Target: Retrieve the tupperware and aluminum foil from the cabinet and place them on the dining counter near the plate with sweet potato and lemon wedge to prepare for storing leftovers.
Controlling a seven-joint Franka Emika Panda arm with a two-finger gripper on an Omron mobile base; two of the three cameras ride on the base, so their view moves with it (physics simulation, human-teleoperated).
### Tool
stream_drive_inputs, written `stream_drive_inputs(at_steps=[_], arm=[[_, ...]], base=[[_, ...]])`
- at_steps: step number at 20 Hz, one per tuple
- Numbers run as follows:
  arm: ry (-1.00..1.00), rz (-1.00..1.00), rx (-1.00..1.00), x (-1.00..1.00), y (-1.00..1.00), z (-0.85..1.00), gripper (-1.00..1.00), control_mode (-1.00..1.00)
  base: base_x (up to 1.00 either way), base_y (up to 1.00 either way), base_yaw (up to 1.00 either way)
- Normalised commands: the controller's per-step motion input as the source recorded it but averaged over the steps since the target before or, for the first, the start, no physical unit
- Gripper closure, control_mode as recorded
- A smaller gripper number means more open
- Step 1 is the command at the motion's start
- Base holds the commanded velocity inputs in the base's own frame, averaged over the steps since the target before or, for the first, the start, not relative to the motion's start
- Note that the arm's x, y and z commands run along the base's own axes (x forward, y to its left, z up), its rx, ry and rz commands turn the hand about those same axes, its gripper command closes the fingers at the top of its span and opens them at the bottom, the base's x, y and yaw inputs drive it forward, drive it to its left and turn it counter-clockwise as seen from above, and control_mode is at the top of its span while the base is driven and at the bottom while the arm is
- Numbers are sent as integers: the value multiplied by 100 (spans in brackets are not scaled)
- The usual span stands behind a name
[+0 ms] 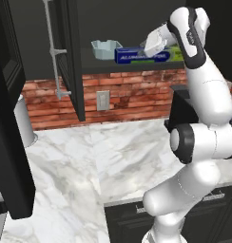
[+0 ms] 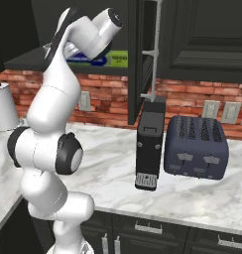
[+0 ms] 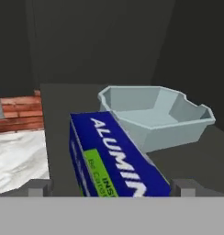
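Note:
On the open cabinet's shelf [image 1: 96,66] lies a blue aluminum foil box [image 1: 137,56] with a green end [image 2: 116,59]. Just behind it stands a pale blue-grey tupperware [image 1: 106,48], empty and lidless. In the hand view the foil box [image 3: 116,156] runs toward the camera, and the tupperware [image 3: 155,114] sits beyond it to the right. My gripper [image 3: 113,188] is open at the shelf's height, one fingertip on each side of the box's middle with a small gap on both sides. My white hand [image 1: 155,40] covers part of the box.
The cabinet door [image 1: 72,57] stands open to the left of the shelf. Below is a marble counter [image 1: 89,156] against a brick wall. A paper towel roll [image 1: 23,121] stands at the left. A black coffee machine [image 2: 150,149] and a dark toaster [image 2: 196,147] stand at the right.

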Motion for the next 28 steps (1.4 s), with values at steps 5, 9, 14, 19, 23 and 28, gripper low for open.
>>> stream_drive_inputs(at_steps=[5, 9, 14, 19, 23, 28], arm=[[0, 14, -6, 21, 17, -7, -100, -100], [0, 12, -7, 26, 17, -2, -100, -100], [0, 11, -5, 15, 4, -8, -100, -100], [0, 10, -5, 4, 0, -15, 100, -100], [0, 3, -1, 0, 0, -20, 100, -100], [0, 0, 0, -32, 0, -36, 100, -100]], base=[[0, 0, 0], [0, 0, 0], [0, 0, 0], [0, 0, 0], [0, 0, 0], [0, 0, 0]])
